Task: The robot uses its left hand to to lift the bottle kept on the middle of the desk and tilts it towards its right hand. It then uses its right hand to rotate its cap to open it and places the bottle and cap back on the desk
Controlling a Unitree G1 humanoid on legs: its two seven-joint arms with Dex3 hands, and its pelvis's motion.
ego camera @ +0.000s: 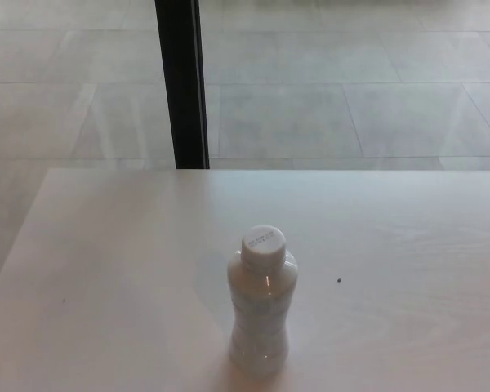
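Observation:
A white plastic bottle [261, 306] stands upright on the pale wooden desk [114, 278], near the front and about midway across. Its white cap [263, 247] sits on the neck. Nothing touches the bottle. Neither of my hands shows in the head view.
A small dark speck [340, 281] lies on the desk to the right of the bottle. Beyond the desk's far edge a black vertical post [182, 82] rises from the grey tiled floor [351, 90].

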